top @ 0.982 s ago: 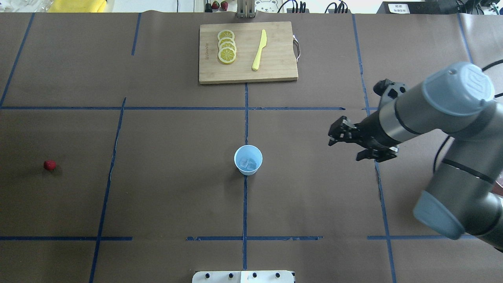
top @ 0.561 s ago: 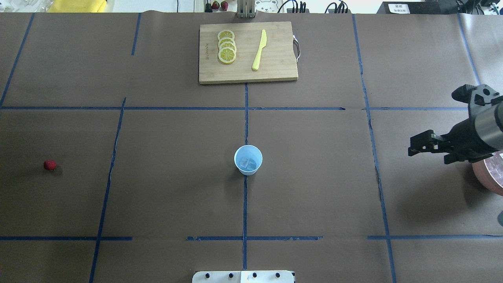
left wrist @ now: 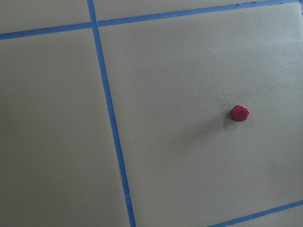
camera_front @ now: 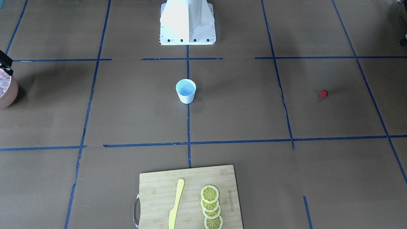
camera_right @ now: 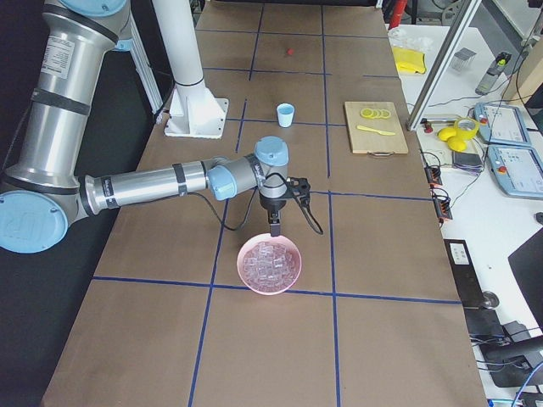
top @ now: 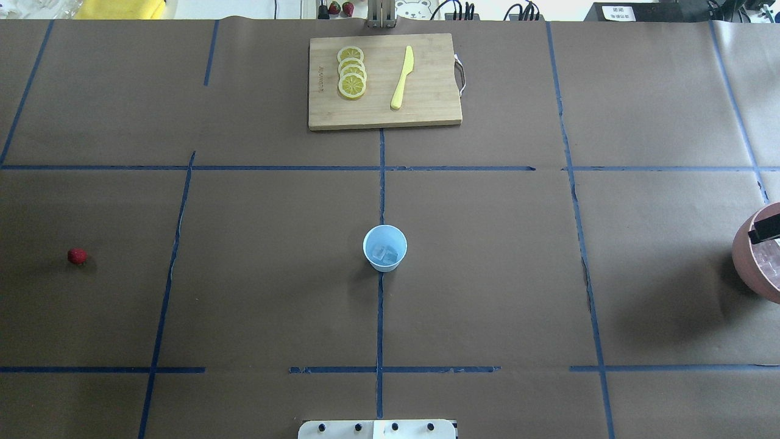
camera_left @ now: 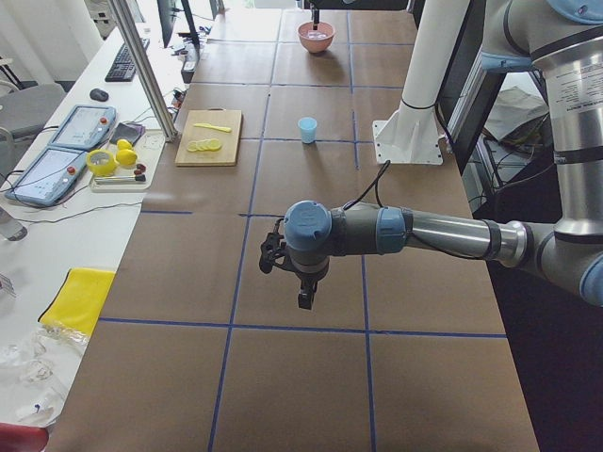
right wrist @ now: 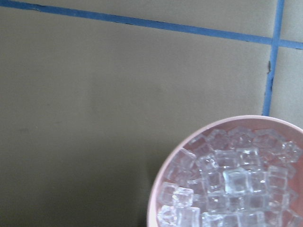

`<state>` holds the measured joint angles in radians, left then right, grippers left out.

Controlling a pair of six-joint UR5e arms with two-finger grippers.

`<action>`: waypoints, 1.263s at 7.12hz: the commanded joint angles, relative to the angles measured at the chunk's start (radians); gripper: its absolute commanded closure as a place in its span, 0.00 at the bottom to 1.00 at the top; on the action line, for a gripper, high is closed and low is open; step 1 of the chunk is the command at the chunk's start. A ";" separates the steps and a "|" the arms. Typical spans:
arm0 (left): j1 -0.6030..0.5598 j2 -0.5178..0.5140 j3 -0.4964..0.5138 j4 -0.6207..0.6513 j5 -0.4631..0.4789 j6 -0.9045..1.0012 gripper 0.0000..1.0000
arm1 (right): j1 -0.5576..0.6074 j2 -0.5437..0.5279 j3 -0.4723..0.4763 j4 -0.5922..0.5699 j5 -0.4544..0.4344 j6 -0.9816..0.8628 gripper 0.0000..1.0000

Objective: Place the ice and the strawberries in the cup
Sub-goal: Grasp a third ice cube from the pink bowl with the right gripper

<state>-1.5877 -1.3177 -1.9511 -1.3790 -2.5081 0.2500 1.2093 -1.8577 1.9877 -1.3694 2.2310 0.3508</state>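
Observation:
The pale blue cup stands upright at the table's centre with a few ice cubes inside. Far to its left the red strawberry lies alone on the paper, and it also shows in the left wrist view. A pink-brown bowl heaped with ice sits at the right end. My right gripper hangs just above the bowl's far rim; I cannot tell if it is open. My left gripper hovers high over the strawberry's part of the table, its state unreadable.
A wooden cutting board at the far side carries lemon slices and a yellow knife. The white robot base stands at the near edge. Blue tape lines divide the brown paper.
My right arm has swung right, away from the cup, until only a black sliver shows over the bowl at the overhead view's edge. Cup and strawberry have not moved.

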 commanded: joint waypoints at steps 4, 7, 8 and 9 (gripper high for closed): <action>0.000 0.014 0.000 -0.002 0.000 0.000 0.00 | 0.064 0.008 -0.235 0.181 0.096 -0.112 0.05; 0.000 0.014 0.000 -0.003 0.000 0.002 0.00 | 0.059 0.047 -0.256 0.214 0.127 -0.036 0.09; 0.002 0.014 0.000 -0.003 -0.002 0.002 0.00 | 0.058 0.054 -0.285 0.223 0.125 -0.047 0.10; 0.000 0.014 0.000 -0.003 0.000 0.002 0.00 | 0.056 0.069 -0.296 0.234 0.125 -0.046 0.10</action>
<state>-1.5872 -1.3039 -1.9512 -1.3820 -2.5087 0.2514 1.2674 -1.8059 1.7122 -1.1474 2.3564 0.3067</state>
